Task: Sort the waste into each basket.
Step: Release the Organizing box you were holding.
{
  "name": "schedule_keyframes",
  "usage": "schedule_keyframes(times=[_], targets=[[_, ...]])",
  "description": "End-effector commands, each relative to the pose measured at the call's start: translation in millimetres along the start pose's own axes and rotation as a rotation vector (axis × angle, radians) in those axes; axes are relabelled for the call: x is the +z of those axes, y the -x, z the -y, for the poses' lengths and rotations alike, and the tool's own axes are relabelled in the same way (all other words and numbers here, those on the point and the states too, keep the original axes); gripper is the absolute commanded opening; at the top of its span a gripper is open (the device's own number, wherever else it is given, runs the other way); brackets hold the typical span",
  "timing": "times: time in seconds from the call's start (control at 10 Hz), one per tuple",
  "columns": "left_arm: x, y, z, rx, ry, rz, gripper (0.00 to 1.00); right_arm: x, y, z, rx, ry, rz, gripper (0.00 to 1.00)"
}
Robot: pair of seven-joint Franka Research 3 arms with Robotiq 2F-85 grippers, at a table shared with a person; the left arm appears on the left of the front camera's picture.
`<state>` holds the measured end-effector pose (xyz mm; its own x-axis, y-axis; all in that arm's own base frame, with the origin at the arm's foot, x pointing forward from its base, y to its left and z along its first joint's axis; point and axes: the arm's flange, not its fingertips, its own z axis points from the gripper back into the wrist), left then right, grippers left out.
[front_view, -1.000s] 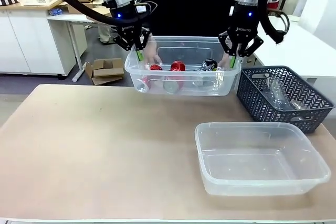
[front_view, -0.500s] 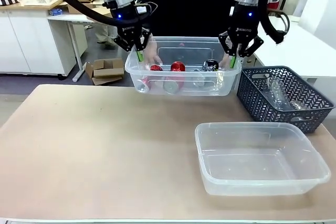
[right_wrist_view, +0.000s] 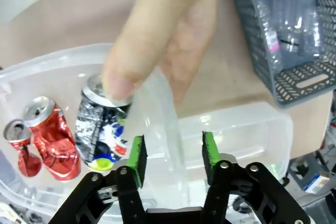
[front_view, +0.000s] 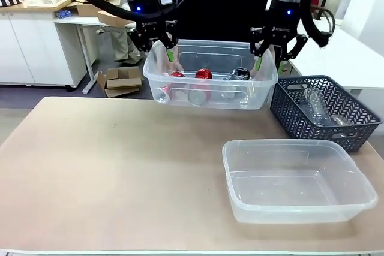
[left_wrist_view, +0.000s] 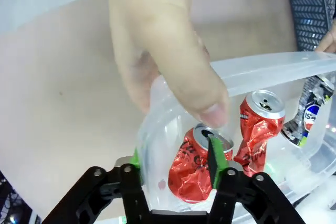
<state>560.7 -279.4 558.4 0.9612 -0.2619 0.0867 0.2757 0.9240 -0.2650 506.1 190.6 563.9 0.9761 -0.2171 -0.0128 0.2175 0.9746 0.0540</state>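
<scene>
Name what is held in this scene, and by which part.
Clear rectangular plastic tub, by its end rims, in the person's hands; left gripper and right gripper open.

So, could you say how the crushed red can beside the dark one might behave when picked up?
Probably light and easily dented further: the crushed red can is crumpled metal. Its glossy, uneven sides may slip. Lying on its side, it could roll.

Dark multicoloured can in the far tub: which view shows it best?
The right wrist view: the dark can lies close and on its side in the tub, crushed, a person's thumb at its top. The left wrist view catches it at the edge; the front view has it small.
</scene>
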Motion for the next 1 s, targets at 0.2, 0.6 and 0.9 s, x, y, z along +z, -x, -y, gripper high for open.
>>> schedule_keyframes(times=[0.2, 0.6, 0.9], targets=[[-3.6, 20.0, -6.8, 0.051, -0.046, 0.002, 1.0, -7.5, 8.3, 15.0, -0.022, -0.033, 0.058, 1.0], [-1.9, 12.4, -3.5, 0.025, -0.019, -0.013, 0.95, -1.8, 4.4, 10.6, -0.017, -0.021, 0.049, 1.0], [-2.8, 14.2, -2.5, 0.033, -0.02, -0.014, 0.96, -4.9, 4.9, 11.0, -0.018, -0.026, 0.053, 1.0]])
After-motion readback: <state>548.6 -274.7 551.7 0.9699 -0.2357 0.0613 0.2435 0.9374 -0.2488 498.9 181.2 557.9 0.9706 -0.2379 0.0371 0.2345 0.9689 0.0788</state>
